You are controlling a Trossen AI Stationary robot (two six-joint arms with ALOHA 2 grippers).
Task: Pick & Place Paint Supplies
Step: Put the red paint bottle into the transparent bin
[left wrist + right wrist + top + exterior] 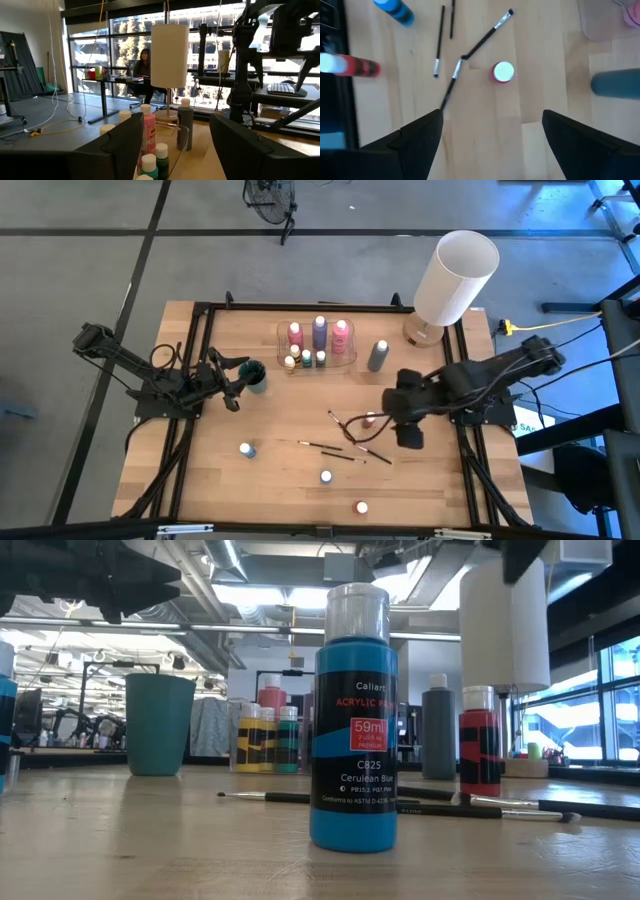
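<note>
We take the clear tray point(345, 361) as our landmark. It already holds two pink bottles point(295, 335), a purple bottle point(319, 331) and small yellow and green bottles point(306, 360), so we judge the sorting partly done. Outside it, the grey bottle point(377, 355) stands just beside its lamp-side end, and toward the counter's point(280, 480) near edge lie the paintbrushes point(330, 448), two blue bottles point(247, 449) and two red bottles point(361, 507). Our right tool point(385, 420) hovers with fingers spread wide over one small red bottle point(503, 71), gripping nothing. Our left tool point(232, 380) waits beside the teal cup point(254, 374), off the tray's other end, fingers parted and empty.
</note>
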